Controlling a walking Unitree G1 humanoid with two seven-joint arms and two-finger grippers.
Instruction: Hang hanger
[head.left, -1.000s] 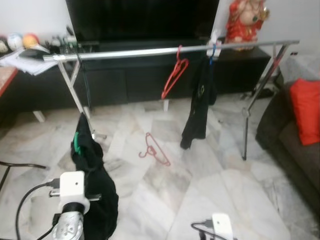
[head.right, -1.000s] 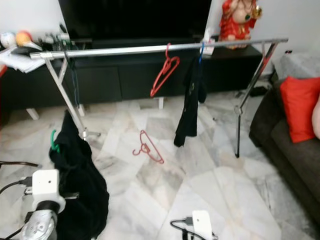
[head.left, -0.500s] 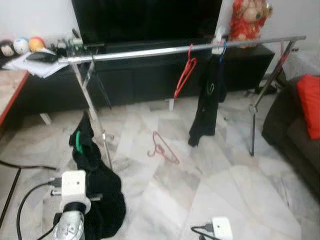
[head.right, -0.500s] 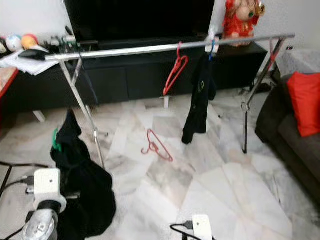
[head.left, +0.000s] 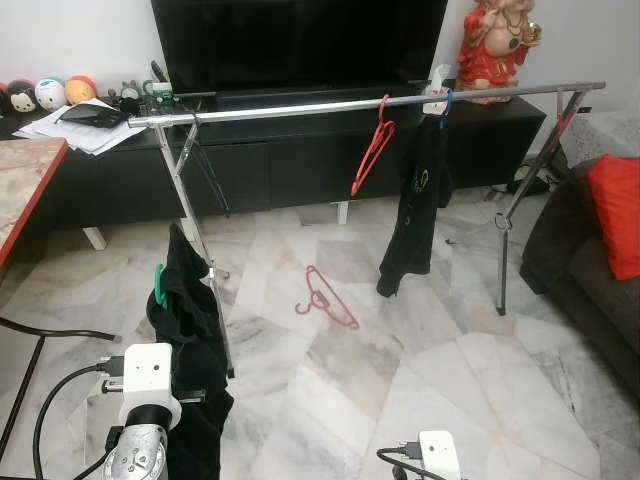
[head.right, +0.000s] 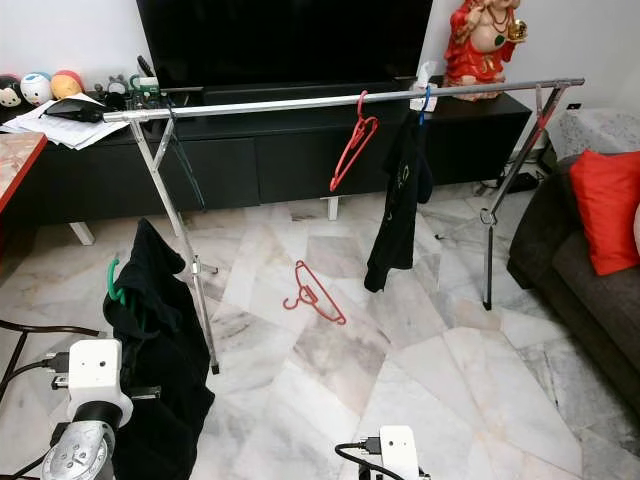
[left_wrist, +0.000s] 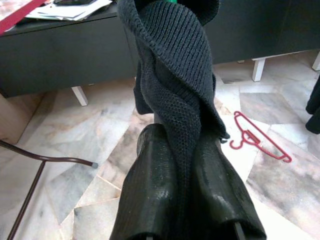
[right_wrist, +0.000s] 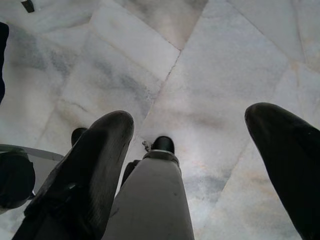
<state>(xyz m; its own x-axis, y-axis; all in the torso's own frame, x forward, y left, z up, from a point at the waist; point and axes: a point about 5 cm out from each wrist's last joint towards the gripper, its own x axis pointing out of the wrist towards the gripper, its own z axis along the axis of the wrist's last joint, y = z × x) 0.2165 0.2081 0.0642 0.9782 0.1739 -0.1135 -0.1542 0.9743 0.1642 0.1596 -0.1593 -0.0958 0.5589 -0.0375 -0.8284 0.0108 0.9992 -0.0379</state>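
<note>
Left tool (left_wrist: 182, 165) grips dark garment (left_wrist: 175, 75) — green hanger (head.left: 159, 284) inside.

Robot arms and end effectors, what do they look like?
The left arm is ribbed silver metal topped by a white box-shaped camera module, with a black cable looping off it. The right arm's white module also trails a black cable. Both end effectors have two long, rounded, glossy black fingers.

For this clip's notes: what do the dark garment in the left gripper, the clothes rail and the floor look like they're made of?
Dark garment: looks like knitted fabric, matte; visible stitch loops. The left gripper is shut on it.
Clothes rail: apparently polished metal tube; bright, mirror-like highlights.
Floor: likely glossy marble or marble-look tile; grey veining, thin joints, soft reflections.
</note>
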